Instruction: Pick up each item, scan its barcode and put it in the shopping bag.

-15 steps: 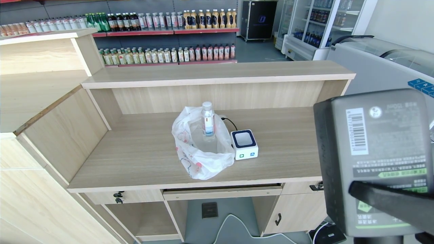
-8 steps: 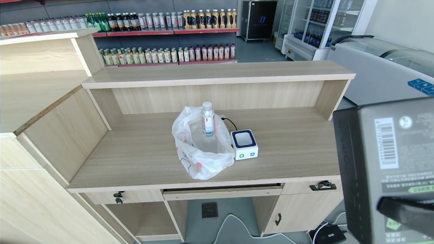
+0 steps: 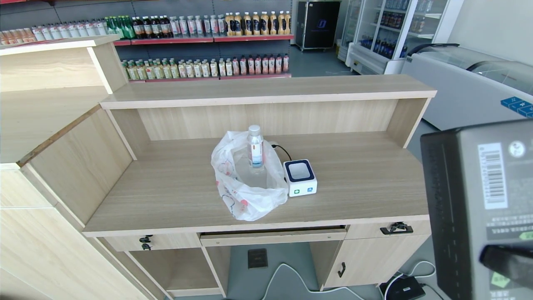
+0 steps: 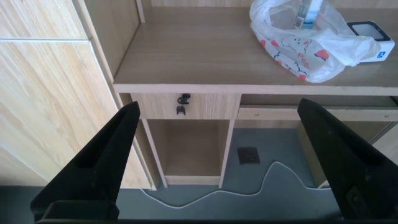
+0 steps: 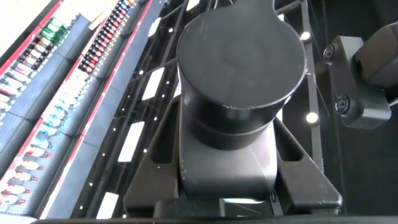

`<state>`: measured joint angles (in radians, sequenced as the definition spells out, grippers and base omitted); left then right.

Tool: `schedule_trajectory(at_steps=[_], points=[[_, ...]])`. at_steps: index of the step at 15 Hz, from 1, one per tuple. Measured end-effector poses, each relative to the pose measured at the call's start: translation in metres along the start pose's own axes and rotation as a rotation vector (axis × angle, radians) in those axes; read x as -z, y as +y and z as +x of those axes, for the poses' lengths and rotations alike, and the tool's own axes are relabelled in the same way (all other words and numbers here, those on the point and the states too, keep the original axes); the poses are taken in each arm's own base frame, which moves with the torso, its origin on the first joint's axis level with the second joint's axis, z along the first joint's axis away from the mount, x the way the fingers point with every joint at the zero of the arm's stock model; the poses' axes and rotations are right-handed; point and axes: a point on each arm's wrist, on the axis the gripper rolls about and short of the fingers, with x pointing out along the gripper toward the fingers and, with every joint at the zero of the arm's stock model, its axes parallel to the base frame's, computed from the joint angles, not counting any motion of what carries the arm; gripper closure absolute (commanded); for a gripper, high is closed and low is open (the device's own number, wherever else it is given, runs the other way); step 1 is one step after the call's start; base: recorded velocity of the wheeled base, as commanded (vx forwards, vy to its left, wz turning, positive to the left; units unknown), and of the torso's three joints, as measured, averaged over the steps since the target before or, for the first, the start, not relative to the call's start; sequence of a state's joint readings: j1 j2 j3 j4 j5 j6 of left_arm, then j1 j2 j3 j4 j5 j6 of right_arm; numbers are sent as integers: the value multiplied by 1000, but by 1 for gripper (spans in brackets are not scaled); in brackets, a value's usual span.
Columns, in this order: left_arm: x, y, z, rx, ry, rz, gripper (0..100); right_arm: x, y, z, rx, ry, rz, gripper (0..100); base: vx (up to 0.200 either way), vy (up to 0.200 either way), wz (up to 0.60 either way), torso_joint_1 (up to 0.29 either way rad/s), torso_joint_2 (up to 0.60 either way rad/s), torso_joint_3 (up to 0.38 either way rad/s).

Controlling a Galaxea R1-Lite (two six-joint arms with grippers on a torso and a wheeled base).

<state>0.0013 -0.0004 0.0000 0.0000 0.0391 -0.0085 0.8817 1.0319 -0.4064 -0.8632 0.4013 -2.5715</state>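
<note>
One grey square bottle (image 3: 479, 208), round black cap (image 5: 241, 59), white barcode sticker (image 3: 494, 176), sat clamped in my right gripper (image 5: 227, 168); left gripper (image 4: 219, 109) gaped.

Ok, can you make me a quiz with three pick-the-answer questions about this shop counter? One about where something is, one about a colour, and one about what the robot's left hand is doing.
1. Where does the water bottle stand?
A) inside the shopping bag
B) in a drawer
C) on the top ledge

2. What colour is most of the scanner?
A) red
B) white
C) yellow

3. How are the fingers of the left gripper?
A) shut on the bottle
B) shut on the bag
C) open, with nothing between them

Answers:
1 A, the bag's plastic rises around the bottle's lower half.
2 B, its sides are white, with a dark frame round the top window.
3 C, the left wrist view shows the two fingers wide apart, with only the counter front and floor seen between them.
</note>
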Motion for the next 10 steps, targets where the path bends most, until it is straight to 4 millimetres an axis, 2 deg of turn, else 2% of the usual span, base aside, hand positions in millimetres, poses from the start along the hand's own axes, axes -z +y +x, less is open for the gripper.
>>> schedule_trajectory(at_steps=[2,5,7,10], points=[[0,0,0,0,0,0,0,0,1,1,-4,0,23,100,0,0,0,0,0,0],[0,0,0,0,0,0,0,7,7,5,-85,81,337,100,0,0,0,0,0,0],[0,0,0,0,0,0,0,14,19,3,-232,305,717,100,0,0,0,0,0,0],[0,0,0,0,0,0,0,26,37,0,-352,836,1169,100,0,0,0,0,0,0]])
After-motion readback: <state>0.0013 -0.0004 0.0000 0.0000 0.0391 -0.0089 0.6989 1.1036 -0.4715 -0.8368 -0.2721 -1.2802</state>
